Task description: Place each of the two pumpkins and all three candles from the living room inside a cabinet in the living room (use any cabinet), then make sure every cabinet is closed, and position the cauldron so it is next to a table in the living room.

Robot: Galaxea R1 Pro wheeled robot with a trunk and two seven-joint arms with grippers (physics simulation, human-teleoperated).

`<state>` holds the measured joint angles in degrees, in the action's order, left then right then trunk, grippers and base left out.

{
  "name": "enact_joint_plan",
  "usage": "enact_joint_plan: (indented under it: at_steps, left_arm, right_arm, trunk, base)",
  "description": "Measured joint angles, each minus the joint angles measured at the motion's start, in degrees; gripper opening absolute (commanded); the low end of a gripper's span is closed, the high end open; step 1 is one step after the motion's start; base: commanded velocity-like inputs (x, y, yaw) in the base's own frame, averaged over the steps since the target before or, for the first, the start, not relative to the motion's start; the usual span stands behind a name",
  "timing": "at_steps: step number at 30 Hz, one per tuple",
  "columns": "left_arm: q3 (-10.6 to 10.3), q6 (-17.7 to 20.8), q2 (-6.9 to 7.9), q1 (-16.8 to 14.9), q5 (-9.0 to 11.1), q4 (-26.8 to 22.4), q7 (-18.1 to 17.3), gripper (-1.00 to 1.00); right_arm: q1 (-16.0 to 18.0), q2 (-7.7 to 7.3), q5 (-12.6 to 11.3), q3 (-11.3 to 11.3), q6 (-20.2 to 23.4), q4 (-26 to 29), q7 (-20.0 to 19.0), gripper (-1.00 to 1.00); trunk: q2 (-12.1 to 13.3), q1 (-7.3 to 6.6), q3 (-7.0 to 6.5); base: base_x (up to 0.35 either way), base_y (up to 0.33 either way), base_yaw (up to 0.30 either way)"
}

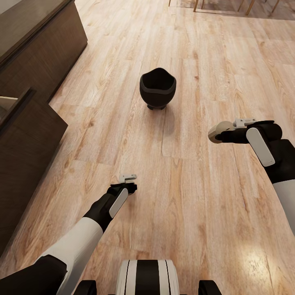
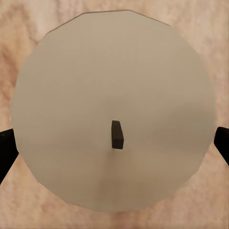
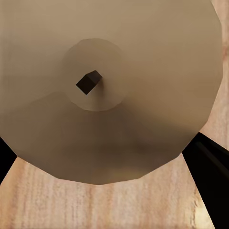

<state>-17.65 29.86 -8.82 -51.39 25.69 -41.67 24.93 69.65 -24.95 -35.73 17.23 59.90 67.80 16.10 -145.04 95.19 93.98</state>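
The fingers (image 2: 5, 152) of the left gripper (image 1: 128, 183) are seen as dark tips at both edges of a round tan candle (image 2: 112, 109), pressed to its sides, so that candle is held tight. A small dark wick (image 2: 117, 134) stands in the middle of its top. The fingers (image 3: 210, 167) of the right gripper (image 1: 217, 133) are closed the same way on a second candle (image 3: 107, 88), with its own dark wick (image 3: 88, 81) near the middle.

Further out, wooden floor (image 1: 196, 196) is seen under both candles. The black cauldron (image 1: 157, 88) stands upright on the floor ahead, well apart from both grippers and between them. The dark brown cabinet (image 1: 28, 139) is at the left, with a pale inside showing at one spot, so a drawer seems to be open there.

The carrying of candles to the cabinet is judged to be the step in hand. Next, a turn toward the cabinet is called for, and each candle must be lowered into the open drawer before it is let go. The cauldron is left for later.
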Motion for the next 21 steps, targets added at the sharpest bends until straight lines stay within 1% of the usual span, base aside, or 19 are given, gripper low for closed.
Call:
enact_joint_plan:
  at_steps: [4,6,21]
  left_arm:
    - [0.0,0.1,0.02,0.0,0.1,0.0,0.0,1.00]
    - [0.0,0.1,0.01,0.0,0.1,0.0,0.0,1.00]
    - [0.0,0.0,-0.01,0.0,0.1,0.0,0.0,1.00]
  right_arm:
    - [0.0,0.03,0.0,0.0,0.0,0.0,0.0,-1.00]
    - [0.0,0.04,-0.1,0.0,0.0,0.0,0.0,-1.00]
    - [0.0,-0.02,0.0,0.2,0.0,0.0,0.0,-1.00]
  trunk:
    - [0.0,0.00,0.00]
    - [0.0,0.06,0.44]
    - [0.0,0.05,0.44]
  base:
    - [0.000,0.000,0.000]
    - [0.000,0.000,0.000]
    - [0.000,0.000,0.000]
